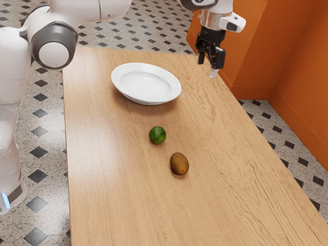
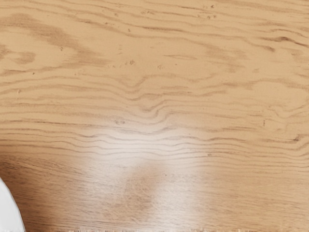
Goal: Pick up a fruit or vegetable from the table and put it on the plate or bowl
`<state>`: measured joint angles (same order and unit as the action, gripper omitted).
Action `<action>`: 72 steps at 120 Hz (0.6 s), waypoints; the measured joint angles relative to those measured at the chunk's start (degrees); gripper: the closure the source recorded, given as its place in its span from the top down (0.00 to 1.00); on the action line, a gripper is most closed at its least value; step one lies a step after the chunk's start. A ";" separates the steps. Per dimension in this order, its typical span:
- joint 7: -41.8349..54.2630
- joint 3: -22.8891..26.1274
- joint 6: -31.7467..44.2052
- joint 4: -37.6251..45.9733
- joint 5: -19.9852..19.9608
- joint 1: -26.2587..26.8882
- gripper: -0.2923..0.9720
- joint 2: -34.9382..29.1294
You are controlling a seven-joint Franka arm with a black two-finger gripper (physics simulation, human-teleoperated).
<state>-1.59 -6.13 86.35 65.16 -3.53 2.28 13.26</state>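
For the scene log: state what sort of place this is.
Probably a kitchen or dining room: a light wooden table, grey diamond-patterned tile floor, orange wall, and a white round plate.

White plate (image 1: 146,83), green lime (image 1: 157,135), brown kiwi (image 1: 179,163) (faintly golden); light wood-grain worktop (image 1: 113,205); black end effector (image 1: 211,69); orange walls (image 1: 302,66); grey floor (image 1: 154,25) with black diamonds.

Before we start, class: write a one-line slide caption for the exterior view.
Gripper hovers above the wooden table beside a white plate; lime and kiwi lie nearer the camera.
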 joint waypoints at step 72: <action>-1.69 0.41 -2.65 0.68 1.63 2.02 0.77 -0.14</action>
<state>-3.29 -5.72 83.69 65.83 -1.90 4.30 13.12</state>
